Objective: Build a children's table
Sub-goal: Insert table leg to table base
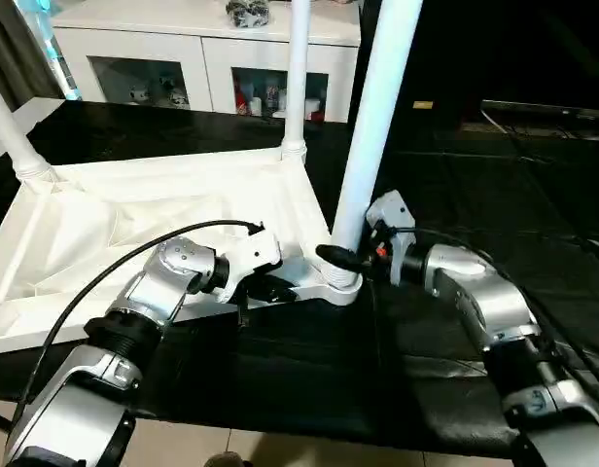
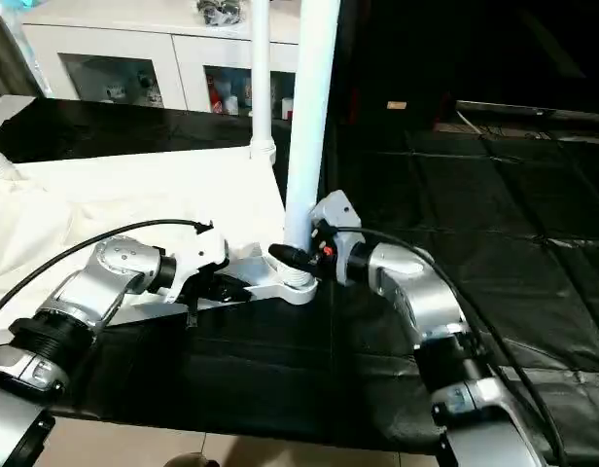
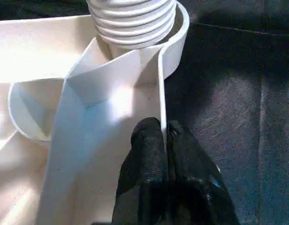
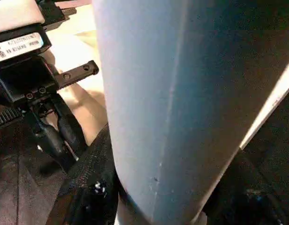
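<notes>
Head views: The tabletop [image 1: 134, 224] lay upside down on a black mat [image 1: 455, 175], its ribbed underside up, taking the left half of the scene. Three legs stood upright in its corner sockets: one at the 10 o'clock corner [image 1: 13, 136], one at the far corner toward 12 o'clock [image 1: 297, 78], and the thickest-looking, nearest one [image 1: 372, 146] in the corner socket [image 1: 340, 284] at the centre of the scene. The left gripper [image 1: 270, 288] sat at the tabletop's near edge, just at 9 o'clock of that socket. The right gripper [image 1: 346, 259] came in from 3 o'clock and met the near leg just above the socket. A white cabinet [image 1: 197, 58] with glass doors stood behind, at 12 o'clock.

Left wrist view: The two black fingers [image 3: 147, 159] were pinched almost together on the thin upright rim of the tabletop [image 3: 162, 93], one finger on each side of it. Just beyond stood the round socket [image 3: 175, 56] with the ribbed foot of the leg [image 3: 133, 21] seated in it.

Right wrist view: The leg [image 4: 182, 103] stood very close, with the right gripper's jaws about half open, one black finger [image 4: 90, 183] against its side and closed around it. The left gripper [image 4: 57, 136] showed beyond, on the tabletop's edge.
</notes>
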You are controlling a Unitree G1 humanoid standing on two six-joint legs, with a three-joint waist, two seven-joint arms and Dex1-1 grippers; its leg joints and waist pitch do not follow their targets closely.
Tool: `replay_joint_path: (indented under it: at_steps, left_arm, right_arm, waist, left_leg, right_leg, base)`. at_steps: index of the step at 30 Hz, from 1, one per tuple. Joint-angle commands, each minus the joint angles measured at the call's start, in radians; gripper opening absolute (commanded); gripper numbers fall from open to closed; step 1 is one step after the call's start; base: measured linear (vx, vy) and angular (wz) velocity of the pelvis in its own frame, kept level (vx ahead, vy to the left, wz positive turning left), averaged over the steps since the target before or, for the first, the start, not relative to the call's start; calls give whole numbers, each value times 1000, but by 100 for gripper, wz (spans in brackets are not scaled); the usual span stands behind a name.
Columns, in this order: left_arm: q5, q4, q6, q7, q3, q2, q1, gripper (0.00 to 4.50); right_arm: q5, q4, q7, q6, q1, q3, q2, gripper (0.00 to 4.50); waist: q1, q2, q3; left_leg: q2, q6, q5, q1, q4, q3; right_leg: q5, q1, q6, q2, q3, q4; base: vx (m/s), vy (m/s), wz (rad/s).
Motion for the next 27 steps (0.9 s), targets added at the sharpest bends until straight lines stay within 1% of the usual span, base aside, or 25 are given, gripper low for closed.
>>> replay_joint_path:
  at_steps: [1, 2, 3, 5, 6, 7, 9, 10, 11, 13, 14, 17, 18, 19, 22, 27]
  left_arm:
    - [5, -24, -18, -22, -23, -6, -17, 0]
    - [15, -11, -26, -5, -22, -4, -22, 0]
    - [20, -3, -29, 4, -21, -3, -25, 0]
    - [23, -1, -36, -2, -21, 1, -24, 0]
    - [19, -5, -34, -8, -19, 2, -23, 0]
    - [17, -7, -32, -12, -18, 3, -22, 0]
    - [14, -11, -31, -15, -17, 3, -22, 0]
    - [13, -12, -30, -17, -17, 2, -23, 0]
    - [14, -11, -32, -20, -17, 2, -25, 0]
    - [14, -12, -32, -24, -18, 1, -25, 0]
    - [13, -10, -34, -27, -18, 1, -26, 0]
    - [3, -29, -30, -58, -25, 4, -21, 0]
    - [-2, -41, -26, -75, -29, 7, -18, 0]
    - [-3, -46, -24, -81, -30, 8, -17, 0]
    - [-4, -50, -23, -87, -32, 11, -17, 0]
    - [-3, -53, -22, -88, -29, 16, -18, 0]
  right_arm:
    - [-28, 51, 9, 47, 25, 29, -18, 191]
    - [-18, 28, 26, 56, 32, 27, -27, 191]
    - [-11, 16, 36, 61, 36, 26, -31, 191]
    - [4, -32, 70, 78, 55, 31, -53, 191]
    - [7, -47, 77, 83, 62, 33, -60, 191]
    - [9, -54, 82, 87, 65, 34, -63, 191]
    - [8, -67, 91, 91, 72, 38, -72, 191]
    - [5, -70, 92, 91, 74, 39, -75, 191]
    - [0, -70, 89, 87, 76, 37, -76, 191]
    - [0, -68, 85, 87, 75, 34, -75, 191]
    - [-1, -67, 82, 88, 75, 31, -73, 191]
    - [-3, -48, 58, 83, 68, 20, -61, 191]
    - [-5, -38, 48, 82, 63, 19, -56, 191]
    - [-6, -35, 47, 82, 61, 20, -54, 191]
    - [-13, -27, 47, 86, 57, 25, -55, 191]
    - [-18, -27, 51, 96, 62, 31, -62, 191]
  waist:
    - [1, -2, -71]
    - [0, -1, -70]
    - [2, -2, -70]
    - [4, -2, -71]
    - [7, -4, -70]
    - [7, -3, -70]
    - [7, -3, -69]
    - [7, -3, -70]
    - [7, -2, -70]
    - [6, -2, -71]
    - [6, 0, -71]
    - [5, 1, -71]
    - [6, 4, -72]
    - [5, 3, -72]
    - [9, 4, -71]
    - [11, 3, -70]
  left_leg:
    - [26, -1, -226, 20, -73, -5]
    - [26, -1, -228, 20, -73, -5]
    - [26, 1, -231, 21, -72, -4]
    - [27, 2, -233, 22, -73, -5]
    - [26, 3, -235, 21, -72, -4]
    - [27, 4, -232, 19, -73, -5]
    - [26, 2, -234, 19, -73, -6]
    - [26, 2, -236, 20, -73, -6]
    - [26, 1, -238, 21, -73, -6]
    - [26, 0, -236, 20, -72, -6]
    - [26, -1, -233, 20, -72, -7]
    - [26, -3, -235, 20, -73, -7]
    - [26, -4, -235, 21, -73, -7]
    - [26, -5, -236, 21, -73, -7]
    - [27, -8, -247, 24, -74, -5]
    - [27, -13, -260, 23, -75, -7]
  right_leg:
    - [-223, 48, -194, -82, 47, -70]
    - [-225, 48, -193, -81, 47, -70]
    - [-226, 49, -190, -80, 47, -71]
    - [-233, 49, -187, -82, 47, -71]
    - [-240, 50, -183, -81, 47, -73]
    - [-246, 51, -179, -83, 47, -73]
    - [-259, 50, -174, -82, 47, -75]
    - [-260, 49, -176, -83, 47, -75]
    - [-264, 47, -177, -82, 46, -75]
    - [-261, 48, -179, -82, 46, -75]
    - [-251, 48, -182, -81, 46, -73]
    - [-237, 48, -188, -81, 46, -73]
    - [-233, 48, -191, -81, 45, -72]
    - [-232, 48, -192, -81, 46, -73]
    - [-227, 45, -200, -80, 46, -72]
    - [-250, 48, -190, -83, 47, -74]
  base:
    - [0, 0, 0]
    - [0, 0, 0]
    - [0, 0, 0]
    - [0, 0, 0]
    - [0, 0, 0]
    - [0, 0, 0]
    - [0, 0, 0]
    - [0, 0, 0]
    - [0, 0, 0]
    - [0, 0, 0]
    - [0, 0, 0]
    - [0, 0, 0]
    - [0, 0, 0]
    - [0, 0, 0]
    - [0, 0, 0]
    - [0, 0, 0]
